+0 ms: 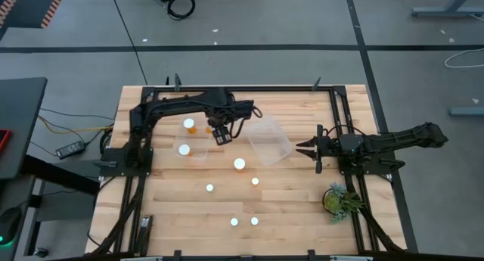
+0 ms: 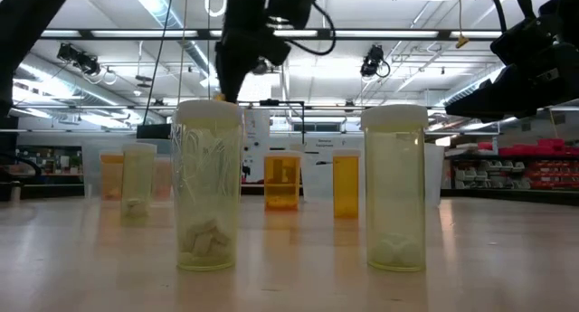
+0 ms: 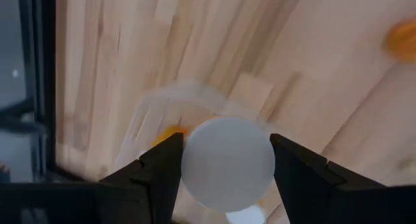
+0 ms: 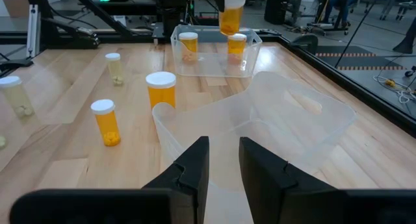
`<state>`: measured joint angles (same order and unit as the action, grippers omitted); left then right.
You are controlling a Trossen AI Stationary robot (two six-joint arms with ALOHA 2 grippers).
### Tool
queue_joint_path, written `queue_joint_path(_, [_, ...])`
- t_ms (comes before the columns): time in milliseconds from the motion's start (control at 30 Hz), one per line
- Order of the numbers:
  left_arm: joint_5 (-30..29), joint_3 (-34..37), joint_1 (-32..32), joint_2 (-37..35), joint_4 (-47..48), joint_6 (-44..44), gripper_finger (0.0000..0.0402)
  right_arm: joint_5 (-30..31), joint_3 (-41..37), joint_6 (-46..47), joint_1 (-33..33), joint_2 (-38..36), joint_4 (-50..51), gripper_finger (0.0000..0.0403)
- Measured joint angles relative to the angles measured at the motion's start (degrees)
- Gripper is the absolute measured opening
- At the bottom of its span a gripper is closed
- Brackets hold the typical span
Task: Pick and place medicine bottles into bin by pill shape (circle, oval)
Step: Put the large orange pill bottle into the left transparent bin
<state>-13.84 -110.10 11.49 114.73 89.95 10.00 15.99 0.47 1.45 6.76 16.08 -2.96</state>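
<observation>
My left gripper is shut on an orange medicine bottle with a white cap, high above the right end of the left clear bin. That bin holds two orange bottles. My right gripper is at the right corner of the second clear bin, which sits turned askew, and its fingers are nearly together. Several more white-capped bottles stand upright on the table toward the near edge. My left gripper pinches the bottle's round white cap by its sides between the two fingers, which point down from above. The bottle hangs upright below them, lifted clear over the bin. My right gripper has the second bin's rim just in front of its fingers. The fingers come level from the table's right side. They touch nothing.
A small green plant stands at the near right, close to the right arm's base. Two pale bottles stand close to the low camera. Black frame rails run along the table's left, right and far edges.
</observation>
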Motion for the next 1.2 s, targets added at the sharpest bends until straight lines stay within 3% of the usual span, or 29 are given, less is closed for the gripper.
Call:
queue_joint_path(267, [-0.53, 17.58, -0.09, -9.08, -9.98, 1.84, 0.0216, 0.0, -0.01, 0.0, 0.01, 0.01, 0.01, 0.0092])
queue_joint_path(467, [-0.51, 26.58, 0.93, -14.18, -16.28, 2.91, 0.0223, 0.0, 0.0, 0.0, 0.01, 0.01, 0.01, 0.0092])
queue_joint_path(733, [-0.48, 34.57, 4.38, -18.26, -27.13, 1.81, 0.0216, 0.0, 0.0, 0.0, 0.02, 0.02, 0.02, 0.0092])
queue_joint_path(1200, [2.94, 45.99, 9.03, -18.62, -39.44, -0.72, 0.0218, 0.0, -0.01, 0.0, 0.01, 0.07, 0.0, 0.0092])
